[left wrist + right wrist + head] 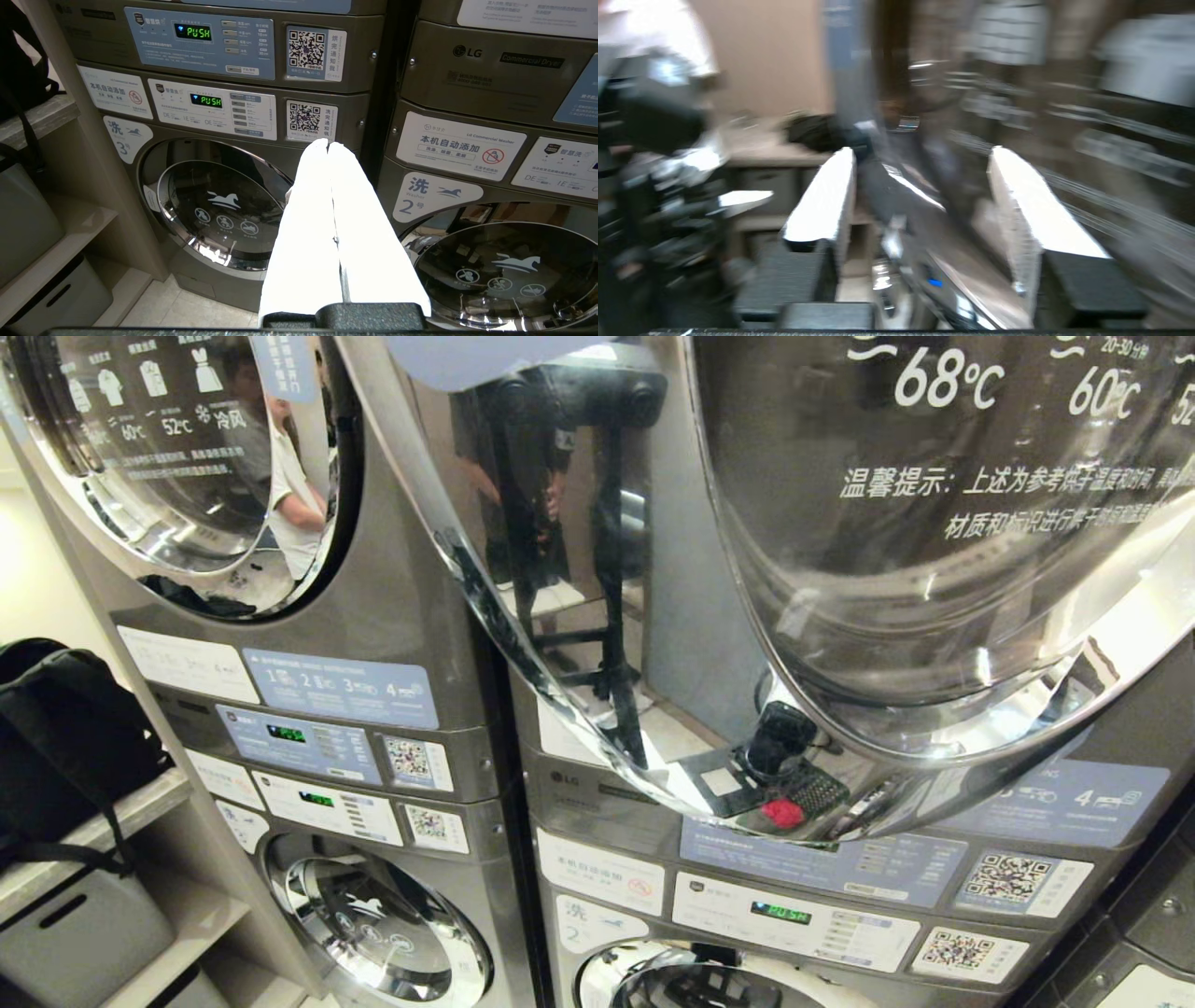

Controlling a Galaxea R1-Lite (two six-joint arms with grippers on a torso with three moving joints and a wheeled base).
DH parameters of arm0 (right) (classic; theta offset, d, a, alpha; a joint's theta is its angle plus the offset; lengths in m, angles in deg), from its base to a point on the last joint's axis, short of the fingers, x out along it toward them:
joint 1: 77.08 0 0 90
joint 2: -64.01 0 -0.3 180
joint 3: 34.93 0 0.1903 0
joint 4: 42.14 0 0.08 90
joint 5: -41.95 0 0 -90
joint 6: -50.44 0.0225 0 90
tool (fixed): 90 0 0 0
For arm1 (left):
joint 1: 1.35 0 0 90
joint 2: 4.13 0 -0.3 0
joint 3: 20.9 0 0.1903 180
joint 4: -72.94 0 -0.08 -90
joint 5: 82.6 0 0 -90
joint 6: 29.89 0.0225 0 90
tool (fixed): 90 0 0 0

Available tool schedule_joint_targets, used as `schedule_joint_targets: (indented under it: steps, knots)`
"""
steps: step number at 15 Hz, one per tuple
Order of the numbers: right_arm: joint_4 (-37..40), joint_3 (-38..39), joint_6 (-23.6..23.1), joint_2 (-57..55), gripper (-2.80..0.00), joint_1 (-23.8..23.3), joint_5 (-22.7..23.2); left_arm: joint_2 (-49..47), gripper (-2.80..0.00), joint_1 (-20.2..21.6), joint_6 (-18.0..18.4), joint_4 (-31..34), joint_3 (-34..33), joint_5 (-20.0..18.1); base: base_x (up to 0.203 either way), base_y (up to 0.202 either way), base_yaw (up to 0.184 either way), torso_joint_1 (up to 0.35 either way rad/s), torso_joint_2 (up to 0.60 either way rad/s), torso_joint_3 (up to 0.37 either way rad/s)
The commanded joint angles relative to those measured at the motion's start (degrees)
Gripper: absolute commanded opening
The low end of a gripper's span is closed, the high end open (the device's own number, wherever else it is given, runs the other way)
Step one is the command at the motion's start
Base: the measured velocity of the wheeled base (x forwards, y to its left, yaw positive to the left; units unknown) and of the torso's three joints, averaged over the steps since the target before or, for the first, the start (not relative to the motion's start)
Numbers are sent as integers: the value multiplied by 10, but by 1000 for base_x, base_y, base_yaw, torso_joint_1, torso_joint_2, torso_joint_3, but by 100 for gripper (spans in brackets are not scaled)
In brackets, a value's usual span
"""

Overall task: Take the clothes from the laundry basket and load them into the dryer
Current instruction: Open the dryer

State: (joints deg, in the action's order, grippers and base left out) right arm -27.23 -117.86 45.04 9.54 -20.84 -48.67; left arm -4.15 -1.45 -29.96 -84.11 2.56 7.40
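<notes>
The head view shows two stacks of steel laundry machines. The dryer door (840, 569) of the right-hand stack stands swung open and fills the upper right of the frame, its glass printed with temperature figures. Reflected in its chrome rim, low centre, are a dark basket and a red item (782, 813), too small to identify. A second dryer door (187, 457) occupies the upper left, with dark fabric showing at its lower edge and a person in a white shirt reflected in the glass. A black bag (65, 737) sits on a shelf (140, 807) at the left edge. Neither arm appears in this view.

Left gripper (328, 145): jaws pressed together with nothing between them, at frame centre in the left wrist view, facing the left stack's washer door (219, 210) and a control panel (212, 109) reading "PUSH".

Right gripper (920, 186): its view is heavily blurred. The two white fingers (826, 196) stand clearly apart, roughly half open, with nothing visible between them. A desk with a dark object lies beyond, upper left of centre. The laundry basket itself and the clothes cannot be located directly in any view.
</notes>
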Motion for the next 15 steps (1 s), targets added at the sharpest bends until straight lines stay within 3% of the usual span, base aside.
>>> schedule_joint_targets:
  steps: [1, 4, 5, 9, 12, 14, 15]
  knots:
    - [5, 20, -2, 56, -280, -1, -134, 0, -280, 0, 0, 0, 0, 0, 0, 0, 0, 0, 0, 0]
    - [41, 53, 10, 102, -280, -3, -287, 0, -280, -1, 0, 0, 0, 0, 0, 0, 0, 0, 0, 0]
    - [46, 64, 22, 110, -280, -3, -303, 0, -280, 0, 0, 0, 0, 0, 0, 0, 0, 0, 0, 0]
    - [47, 104, 24, 114, -280, -1, -304, 0, -280, 0, 0, 0, 0, 0, 0, 0, 0, 0, 0, 0]
    - [48, 177, 60, 134, -280, -21, -304, 0, -280, 0, 0, 0, 0, 0, 0, 0, 0, 0, 0, 0]
    - [50, 233, 81, 147, -280, -113, -284, 0, -280, 0, 0, 0, 0, 0, 0, 0, 0, 0, 0, 0]
    - [46, 268, 89, 157, -280, -185, -253, 0, -280, 0, 0, 0, 0, 0, 0, 0, 0, 0, 0, 0]
